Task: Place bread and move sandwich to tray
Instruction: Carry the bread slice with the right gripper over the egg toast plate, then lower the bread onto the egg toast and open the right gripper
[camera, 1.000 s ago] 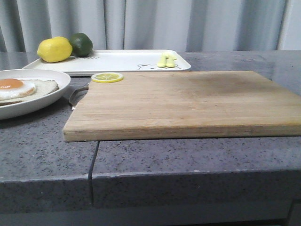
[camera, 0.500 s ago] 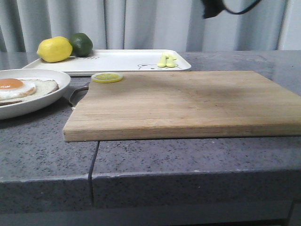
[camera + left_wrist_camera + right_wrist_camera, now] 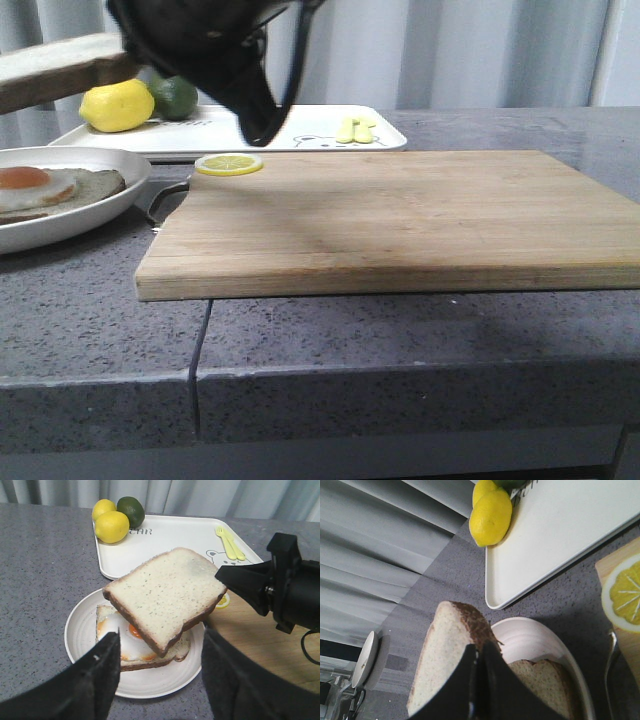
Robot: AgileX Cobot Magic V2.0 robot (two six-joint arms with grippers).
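Note:
My right gripper (image 3: 125, 52) is shut on the bread (image 3: 55, 65), a pale slice with a dark crust, and holds it level in the air above the sandwich (image 3: 40, 188). The left wrist view shows the bread (image 3: 165, 592) hovering over the egg-topped slice (image 3: 125, 647) in the round white plate (image 3: 80, 630), with the right gripper (image 3: 222, 580) gripping its edge. My left gripper (image 3: 161, 637) is open and empty, near the plate. The white tray (image 3: 260, 130) with the bear drawing lies behind the plate.
A wooden cutting board (image 3: 400, 215) fills the middle of the grey counter, with a lemon slice (image 3: 228, 163) at its far left corner. A lemon (image 3: 115, 105), a lime (image 3: 175, 95) and yellow cutlery (image 3: 355, 130) sit on the tray.
My right arm came in from the upper right and swept left across the board with the bread, which now hangs over the plate.

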